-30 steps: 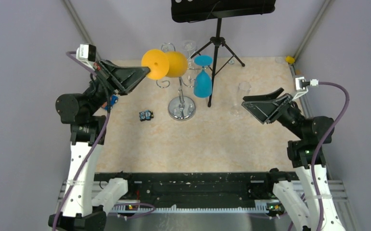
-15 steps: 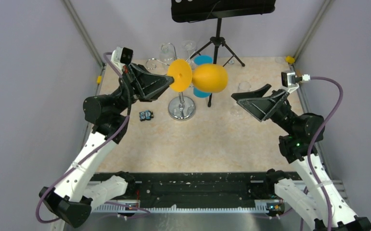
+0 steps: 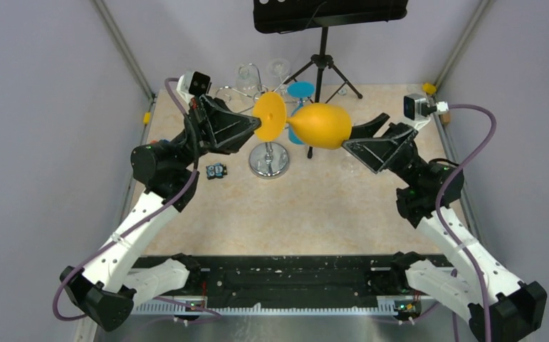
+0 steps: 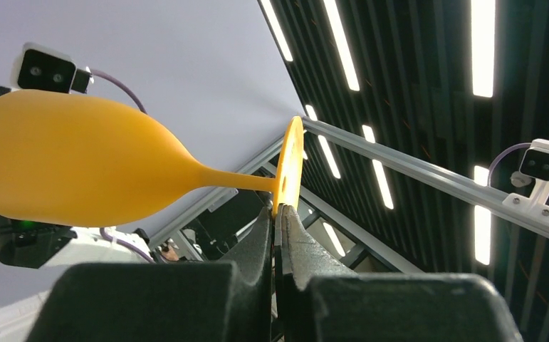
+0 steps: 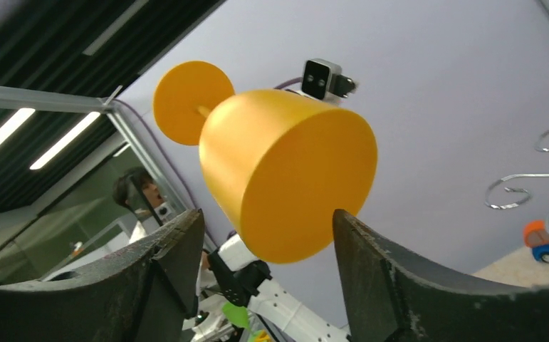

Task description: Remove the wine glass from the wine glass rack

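Our left fingers point(image 4: 253, 246) pinch the seemingly light, slick orange wine glass point(image 3: 321, 125) by its foot; right fingers point(image 5: 371, 263) gape toward its bowl.

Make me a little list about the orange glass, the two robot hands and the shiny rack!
glass: orange wine glass, off the rack, held sideways in the air, bowl pointing at the right arm
left gripper: shut on the glass's round flat foot
right gripper: open, fingertips at the rim of the bowl, not squeezing it
rack: shiny chrome wine glass rack, upright between the two arms
other glass: blue wine glass, hanging upside down on the rack
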Tool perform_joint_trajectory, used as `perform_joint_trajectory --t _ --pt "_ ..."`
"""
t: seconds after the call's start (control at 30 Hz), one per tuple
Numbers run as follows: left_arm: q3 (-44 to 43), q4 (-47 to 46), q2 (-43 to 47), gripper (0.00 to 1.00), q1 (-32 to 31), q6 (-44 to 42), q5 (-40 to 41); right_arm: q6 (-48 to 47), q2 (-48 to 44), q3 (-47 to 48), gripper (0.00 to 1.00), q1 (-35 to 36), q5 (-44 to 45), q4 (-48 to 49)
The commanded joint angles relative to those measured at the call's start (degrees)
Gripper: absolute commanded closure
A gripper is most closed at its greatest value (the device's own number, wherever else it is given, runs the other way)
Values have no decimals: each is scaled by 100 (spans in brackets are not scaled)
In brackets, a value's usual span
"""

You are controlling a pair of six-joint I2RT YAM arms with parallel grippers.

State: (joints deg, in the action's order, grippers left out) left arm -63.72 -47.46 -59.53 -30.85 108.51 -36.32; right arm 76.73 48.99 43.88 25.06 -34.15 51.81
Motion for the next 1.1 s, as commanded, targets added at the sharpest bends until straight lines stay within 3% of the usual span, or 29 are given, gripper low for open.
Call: perform_joint_trajectory --t 0.0,0.07,0.2,0.27,0.43,0.57,0.63,0.7,0.77,0.87,0.97,1.07 --pt "29 -468 -2 100 -101 102 47 224 268 300 40 187 -12 1836" --pt "0 -271 24 100 -120 -97 11 381 383 268 52 222 -13 2366" --pt "67 -140 79 100 -132 -247 15 492 464 238 58 286 -13 2826" --pt "101 -137 70 100 -136 -251 -12 484 464 235 64 310 -13 2915" --pt "167 -142 54 100 -158 -250 -16 491 461 326 91 341 -42 2977" --pt "167 -88 62 100 -160 -333 -43 458 442 399 100 359 -87 2879" --pt "182 -76 93 88 -167 -486 -14 404 407 427 100 367 -109 2800" --pt "176 23 181 71 -161 -777 38 261 315 450 100 366 -107 2564" --pt "28 549 313 52 -168 -1360 69 -47 189 486 100 368 -95 2171" --pt "-185 1551 556 32 -170 -2527 201 -662 -114 558 100 365 8 1359" --pt "-207 2447 875 22 -167 -3427 525 -1544 -458 791 100 366 184 28" --pt "-255 3508 1127 19 -161 -4324 924 -2595 -805 1159 100 364 679 -1659"
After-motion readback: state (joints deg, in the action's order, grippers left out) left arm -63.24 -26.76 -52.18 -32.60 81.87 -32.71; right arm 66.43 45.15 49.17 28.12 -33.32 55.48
